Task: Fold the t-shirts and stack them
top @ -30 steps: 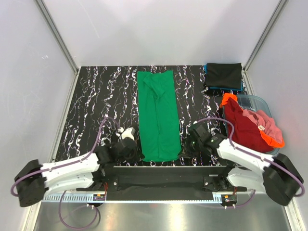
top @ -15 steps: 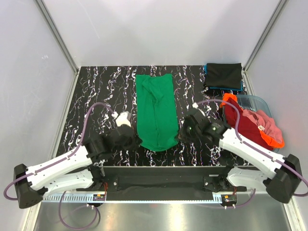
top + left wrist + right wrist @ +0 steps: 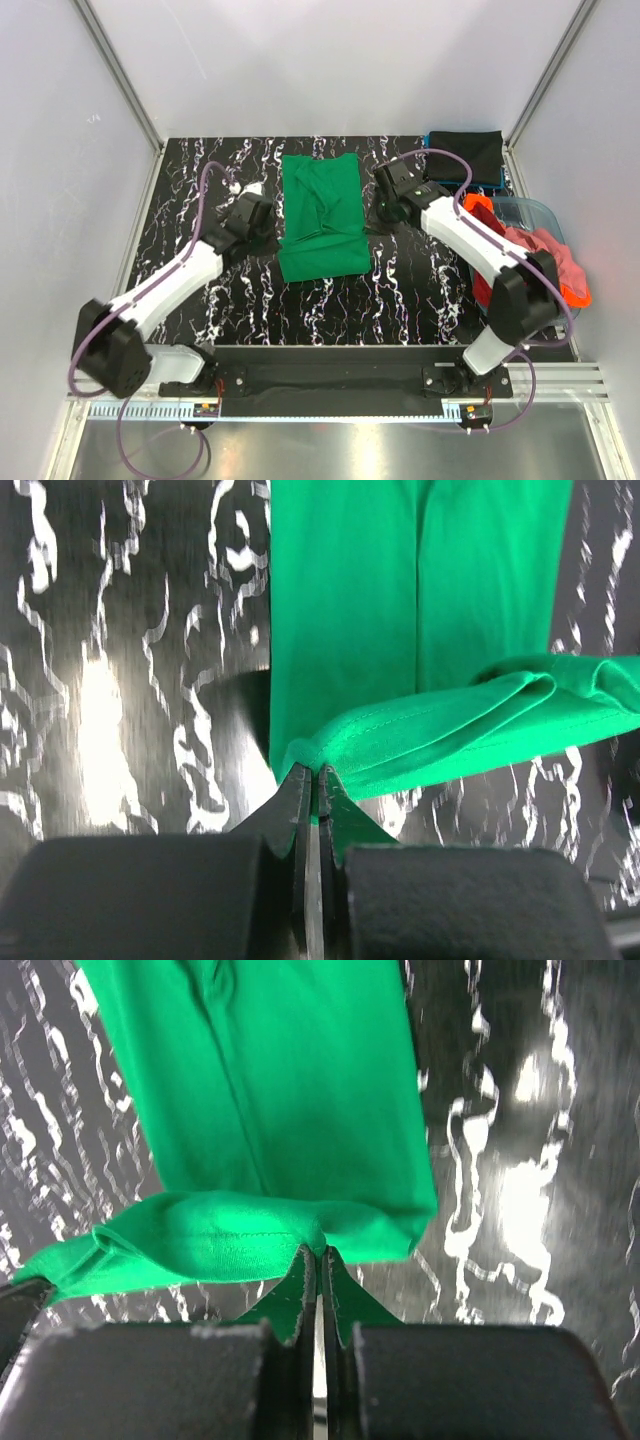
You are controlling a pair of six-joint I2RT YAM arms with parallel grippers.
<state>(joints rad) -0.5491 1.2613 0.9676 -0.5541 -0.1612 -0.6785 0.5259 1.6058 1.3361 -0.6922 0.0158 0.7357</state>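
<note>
Pinching the hem corners of the green t-shirt point(image 3: 322, 215) tight in the left gripper point(image 3: 312, 772) and the right gripper point(image 3: 314, 1252), jaws closed on cloth. Stretching both arms up to mid-frame, flanking the shirt. Holding the hem doubled over the rest, at the centre of the marbled table point(image 3: 195, 190).

Soft matt green cloth t-shirt point(image 3: 320, 215), glossy black marbled table point(image 3: 195, 185), clear plastic tub point(image 3: 530, 207)

A high rear camera looks down on the whole table point(image 3: 170, 190), while both wrist cameras closely face the same green t-shirt point(image 3: 320, 215)
</note>
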